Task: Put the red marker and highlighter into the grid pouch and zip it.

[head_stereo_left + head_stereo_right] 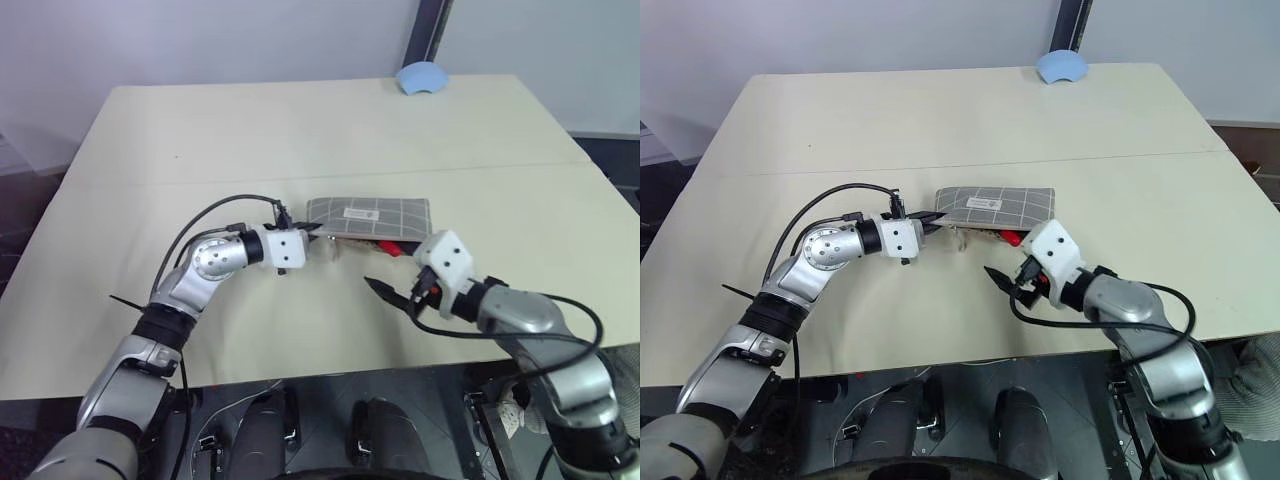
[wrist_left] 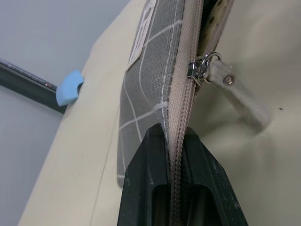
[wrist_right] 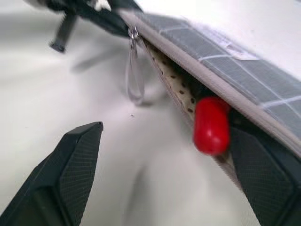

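Right gripper (image 1: 390, 292) nearest, fingers spread wide, holding nothing, just beside open mouth of grid pouch (image 1: 385, 212). Red marker (image 3: 211, 125) half inside, red end sticking out from zipper opening. Highlighter not visible, maybe already inside. Left gripper (image 1: 932, 217) pressed together on pouch corner at zipper end, zipper pull (image 2: 203, 67) close by. Advice: push marker fully in first, then keep corner pinned and draw pull along straight, so teeth not catch on marker.

Looks like a robot lab or test room tbh, def not a home. Big plain cream surface (image 1: 200, 130) made of two panels w/ a seam across, bare pale walls behind, dark floor, a dark post (image 1: 428, 30) past the far edge.
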`<control>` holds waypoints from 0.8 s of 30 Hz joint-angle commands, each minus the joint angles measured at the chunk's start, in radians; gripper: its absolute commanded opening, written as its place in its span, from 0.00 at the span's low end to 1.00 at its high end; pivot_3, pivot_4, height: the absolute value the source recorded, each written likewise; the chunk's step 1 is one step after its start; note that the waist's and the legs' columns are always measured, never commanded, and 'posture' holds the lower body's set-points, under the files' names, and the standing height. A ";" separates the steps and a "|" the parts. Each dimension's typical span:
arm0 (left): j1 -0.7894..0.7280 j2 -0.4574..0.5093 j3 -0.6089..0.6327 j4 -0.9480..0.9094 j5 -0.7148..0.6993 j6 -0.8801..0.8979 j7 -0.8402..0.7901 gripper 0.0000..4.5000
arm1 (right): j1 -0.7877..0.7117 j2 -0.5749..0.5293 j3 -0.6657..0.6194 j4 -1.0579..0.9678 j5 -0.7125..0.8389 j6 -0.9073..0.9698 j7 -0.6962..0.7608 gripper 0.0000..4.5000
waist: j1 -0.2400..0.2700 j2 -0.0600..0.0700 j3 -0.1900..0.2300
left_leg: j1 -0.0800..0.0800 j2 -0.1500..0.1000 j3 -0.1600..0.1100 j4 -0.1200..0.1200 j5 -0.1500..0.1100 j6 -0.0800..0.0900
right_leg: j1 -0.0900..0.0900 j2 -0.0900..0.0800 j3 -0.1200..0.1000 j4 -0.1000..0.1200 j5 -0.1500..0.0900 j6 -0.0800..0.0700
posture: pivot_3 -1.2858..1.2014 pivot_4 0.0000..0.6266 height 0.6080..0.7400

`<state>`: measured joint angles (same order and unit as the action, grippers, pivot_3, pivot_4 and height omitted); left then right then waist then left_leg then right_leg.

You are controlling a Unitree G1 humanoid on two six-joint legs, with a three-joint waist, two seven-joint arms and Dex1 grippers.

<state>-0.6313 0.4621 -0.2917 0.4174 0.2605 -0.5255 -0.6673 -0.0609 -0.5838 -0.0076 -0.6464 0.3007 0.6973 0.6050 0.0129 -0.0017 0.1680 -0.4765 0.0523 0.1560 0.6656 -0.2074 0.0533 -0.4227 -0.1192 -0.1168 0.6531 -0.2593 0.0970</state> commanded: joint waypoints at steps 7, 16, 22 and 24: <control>-0.012 0.003 0.012 -0.030 -0.018 0.002 0.003 0.00 | 0.161 -0.087 -0.175 -0.150 0.192 0.155 0.055 0.98 | 0.000 0.000 0.000 | 0.000 0.000 0.000 0.000 0.000 0.000 | 0.000 0.000 0.000 -0.001 0.000 0.000 | 0.52 0.24 1.00; 0.003 -0.009 -0.003 -0.046 -0.029 0.123 -0.053 0.00 | 0.195 0.029 -0.107 -0.160 0.346 0.227 -0.030 0.98 | -0.002 -0.001 0.000 | 0.000 0.000 -0.001 0.000 0.000 0.000 | 0.000 0.000 0.000 -0.001 0.000 -0.001 | 0.52 0.24 1.00; -0.016 -0.037 -0.014 -0.110 -0.011 0.245 -0.068 0.00 | 0.069 0.184 0.051 -0.024 0.275 0.140 -0.108 0.98 | -0.002 -0.001 0.000 | 0.000 0.000 -0.001 0.001 0.000 0.000 | 0.000 0.000 0.000 -0.002 -0.001 -0.003 | 0.52 0.24 1.00; -0.014 -0.045 -0.014 -0.135 -0.014 0.273 -0.070 0.00 | 0.034 0.184 0.101 0.036 0.196 0.098 -0.133 0.98 | -0.001 -0.001 0.000 | 0.000 0.000 -0.001 0.000 0.000 0.000 | 0.000 0.000 0.000 -0.001 0.000 -0.001 | 0.52 0.24 1.00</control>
<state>-0.6309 0.4210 -0.3057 0.3313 0.2512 -0.2703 -0.7372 -0.0130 -0.3933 0.0672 -0.6398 0.5544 0.8435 0.4938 0.0120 -0.0024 0.1675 -0.4764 0.0522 0.1552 0.6660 -0.2075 0.0534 -0.4227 -0.1190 -0.1169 0.6517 -0.2596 0.0962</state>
